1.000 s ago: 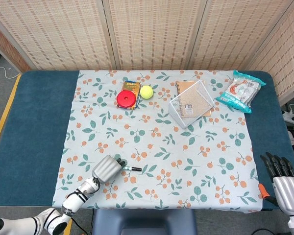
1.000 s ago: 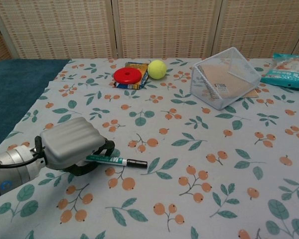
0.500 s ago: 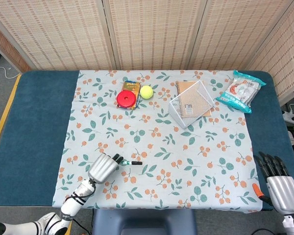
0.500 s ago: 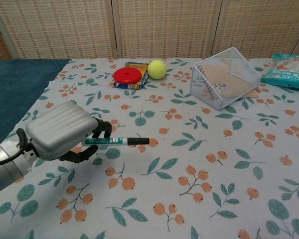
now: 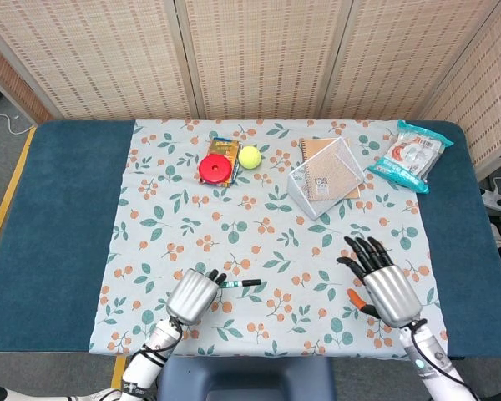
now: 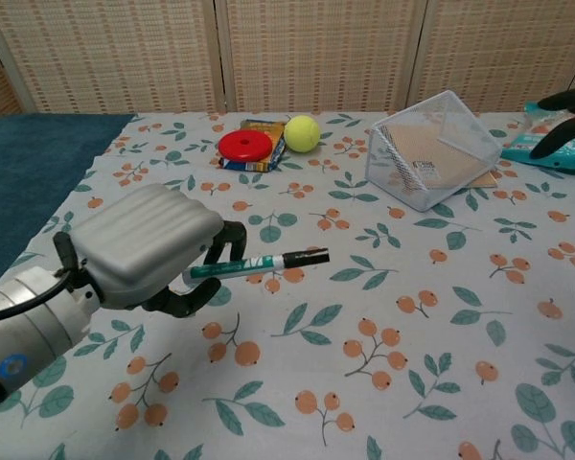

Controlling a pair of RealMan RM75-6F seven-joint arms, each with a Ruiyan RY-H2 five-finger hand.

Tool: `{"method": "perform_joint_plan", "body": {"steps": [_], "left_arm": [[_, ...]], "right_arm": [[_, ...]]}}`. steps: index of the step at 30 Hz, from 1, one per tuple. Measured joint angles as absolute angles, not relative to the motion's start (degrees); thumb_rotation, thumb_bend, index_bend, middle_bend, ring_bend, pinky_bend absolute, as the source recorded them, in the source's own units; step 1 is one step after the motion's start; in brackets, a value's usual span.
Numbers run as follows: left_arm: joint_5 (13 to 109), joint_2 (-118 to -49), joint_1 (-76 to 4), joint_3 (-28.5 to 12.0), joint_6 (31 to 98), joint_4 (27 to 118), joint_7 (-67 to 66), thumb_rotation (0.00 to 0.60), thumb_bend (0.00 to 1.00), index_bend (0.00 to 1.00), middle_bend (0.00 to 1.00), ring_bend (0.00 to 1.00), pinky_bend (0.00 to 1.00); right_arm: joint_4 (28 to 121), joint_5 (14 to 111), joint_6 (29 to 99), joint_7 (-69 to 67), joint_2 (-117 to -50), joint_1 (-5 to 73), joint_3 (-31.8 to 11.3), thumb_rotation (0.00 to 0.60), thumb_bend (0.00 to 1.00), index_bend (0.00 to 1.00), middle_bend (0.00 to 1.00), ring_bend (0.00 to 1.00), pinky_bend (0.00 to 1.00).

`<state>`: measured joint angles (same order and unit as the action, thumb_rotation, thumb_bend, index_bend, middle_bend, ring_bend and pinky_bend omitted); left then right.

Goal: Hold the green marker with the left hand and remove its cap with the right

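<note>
Left hand point(image 6: 139, 251): curled around the barrel of the slim green marker point(image 6: 238, 267), near the front edge of the surface; grey back plate turned up, dark fingers point(image 6: 196, 287) wrapped beneath.
Green marker: held clear of the cloth, roughly level, tilted slightly up toward its tip; pointed toward the right side of the surface.
Black cap point(image 6: 307, 257): on the marker's free end, jutting out past the left hand's fingers; not touched by the other hand.
Right hand point(image 5: 381, 280): released, nothing held, dark fingers spread and pointing toward the far edge; over the front right part of the surface, well apart from the marker.
Surface point(image 5: 63, 217): dark blue, covered mid-way by a white cloth with a leaf-and-berry print point(image 5: 267, 209).
Red round disc point(image 5: 212, 169): near the far edge, left of centre, lying on a flat colourful packet point(image 5: 223, 149).
Yellow-green tennis ball point(image 5: 250, 157): just beside the red disc, on its right.
Silver wire-mesh basket point(image 5: 326, 177): tipped on its side, right of the ball, resting over a brown spiral notebook point(image 5: 316, 149).
Teal and white snack bag point(image 5: 410, 154): flat near the far right corner.
</note>
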<state>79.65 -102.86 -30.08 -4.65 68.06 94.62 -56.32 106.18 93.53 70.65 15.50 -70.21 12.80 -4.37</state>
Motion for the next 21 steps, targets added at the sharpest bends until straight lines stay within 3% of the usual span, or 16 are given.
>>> {"method": "perform_joint_plan", "body": {"steps": [13, 21], "left_arm": [[77.19, -108.37, -33.33, -5.93, 67.96, 96.46, -64.9, 0.6, 0.65, 0.87, 1.0, 0.91, 0.98], [75.75, -109.16, -34.49, -6.58, 67.8, 95.75, -65.27, 0.6, 0.65, 0.87, 1.0, 0.91, 0.98]], "right_arm": [[112.1, 84.35, 57.89, 14.56, -71.55, 21.82, -5.79, 0.6, 0.27, 0.26, 0.0, 0.0, 0.0], [112.13, 80.04, 55.09, 14.81, -73.82, 24.82, -5.53, 0.6, 0.27, 0.29, 0.0, 0.0, 0.0]]}}
